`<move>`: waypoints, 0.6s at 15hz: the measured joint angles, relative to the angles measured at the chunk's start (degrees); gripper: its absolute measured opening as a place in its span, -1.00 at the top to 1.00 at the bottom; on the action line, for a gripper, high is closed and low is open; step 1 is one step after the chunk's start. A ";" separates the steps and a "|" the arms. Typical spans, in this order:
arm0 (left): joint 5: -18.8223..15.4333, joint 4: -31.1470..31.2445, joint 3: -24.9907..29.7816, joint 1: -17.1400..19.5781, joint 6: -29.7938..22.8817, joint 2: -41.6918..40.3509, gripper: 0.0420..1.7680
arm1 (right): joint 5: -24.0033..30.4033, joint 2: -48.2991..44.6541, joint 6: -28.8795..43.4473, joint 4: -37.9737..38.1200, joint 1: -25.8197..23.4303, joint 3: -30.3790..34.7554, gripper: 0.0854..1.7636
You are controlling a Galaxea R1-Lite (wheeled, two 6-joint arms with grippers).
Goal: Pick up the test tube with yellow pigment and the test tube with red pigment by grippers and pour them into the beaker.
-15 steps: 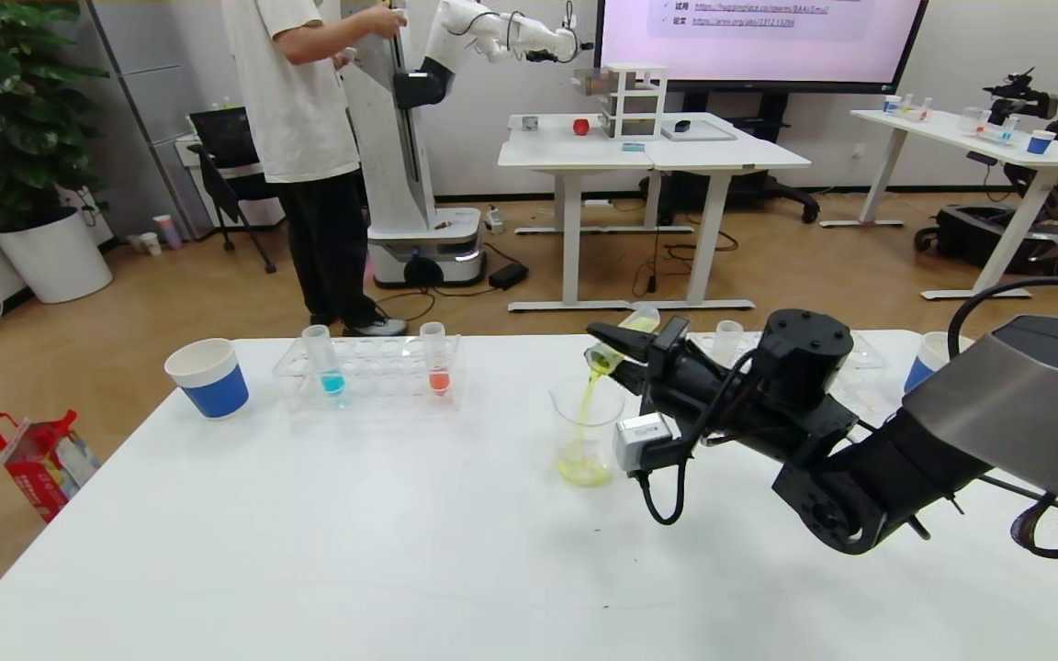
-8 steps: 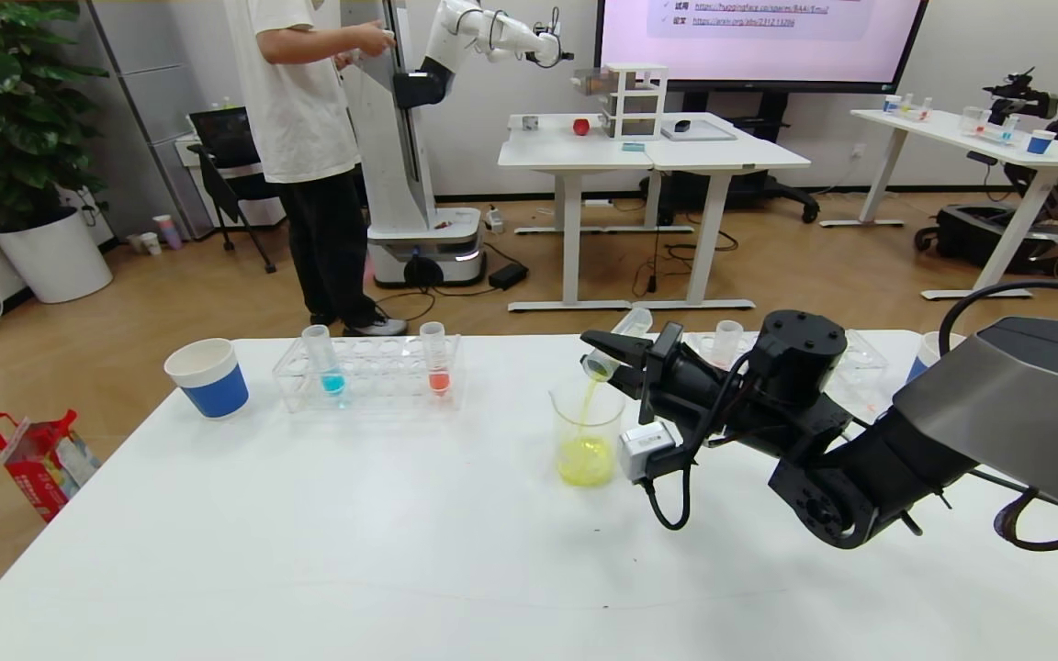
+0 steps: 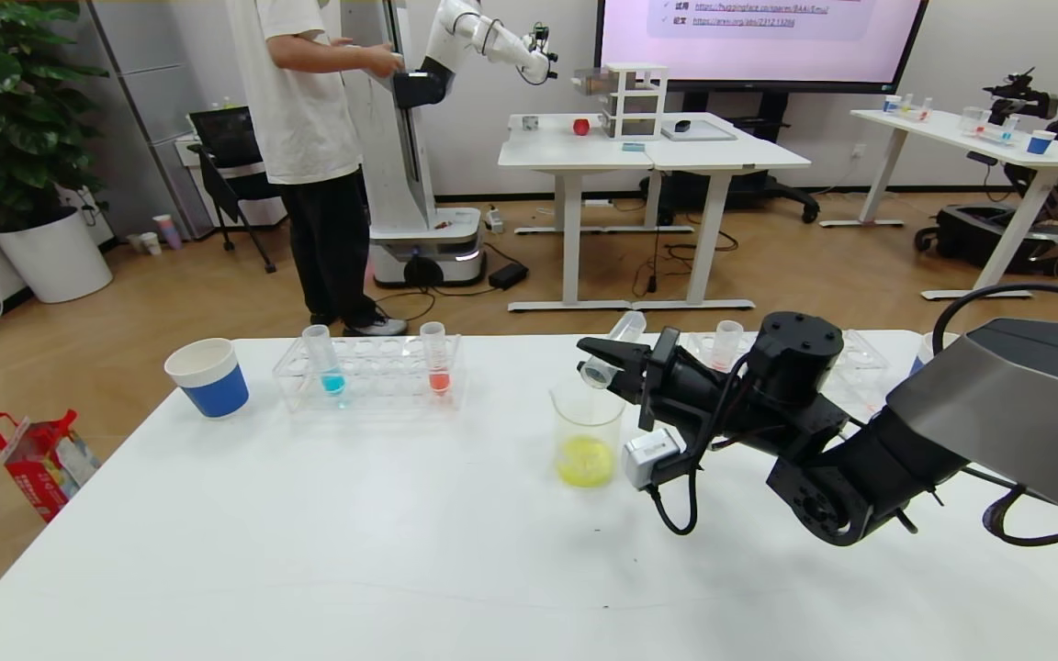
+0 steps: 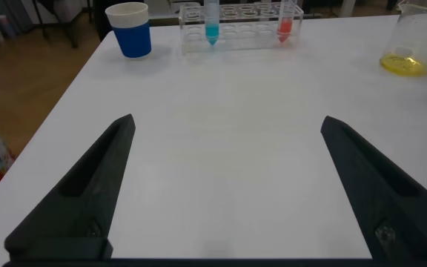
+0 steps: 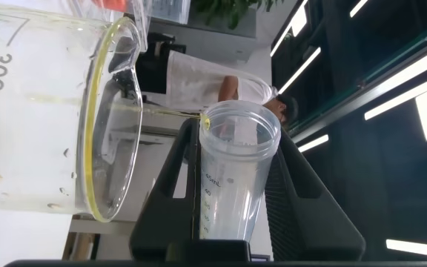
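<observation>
My right gripper (image 3: 604, 360) is shut on the test tube with yellow pigment (image 3: 612, 350) and holds it tipped mouth-down over the beaker (image 3: 586, 431). The tube looks nearly empty; in the right wrist view a thin yellow thread runs from the tube's mouth (image 5: 239, 141) to the beaker rim (image 5: 95, 126). Yellow liquid lies in the beaker's bottom, also seen in the left wrist view (image 4: 405, 63). The test tube with red pigment (image 3: 436, 360) stands upright in a clear rack (image 3: 368, 372) at the left. My left gripper (image 4: 228, 126) is open and empty above bare table.
A tube with cyan liquid (image 3: 325, 360) stands in the same rack. A white-and-blue paper cup (image 3: 208, 376) stands left of it. Another rack with a tube (image 3: 727, 344) and a cup (image 3: 924, 353) lie behind my right arm. A person and another robot stand beyond the table.
The yellow stream from the tube has thinned out and the liquid has settled in the beaker's bottom. My right gripper has shifted slightly left with the tube.
</observation>
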 joint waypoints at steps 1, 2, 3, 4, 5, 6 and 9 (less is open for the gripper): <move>-0.02 0.02 0.00 0.00 -0.01 0.00 -0.98 | 0.37 0.11 -0.44 0.00 -0.11 -0.06 0.50; 0.00 0.00 0.00 0.00 -0.01 0.00 -0.98 | 0.59 0.18 -0.57 -0.04 -0.22 -0.15 0.50; -0.02 0.00 0.00 0.02 -0.01 0.00 -0.98 | 0.63 0.18 -0.52 -0.06 -0.30 -0.20 0.50; 0.00 -0.02 0.00 0.00 0.00 0.00 -0.98 | 0.61 0.18 -0.27 -0.13 -0.38 -0.28 0.50; 0.00 0.00 0.00 0.00 0.00 0.00 -0.98 | 0.41 0.09 0.37 -0.02 -0.41 -0.59 0.50; -0.02 0.00 0.00 0.00 -0.01 0.00 -0.98 | 0.09 -0.23 1.85 0.07 -0.61 -0.87 0.50; -0.02 0.00 0.00 0.00 -0.01 0.00 -0.98 | -2.67 -2.79 11.50 0.18 -1.32 -1.22 0.50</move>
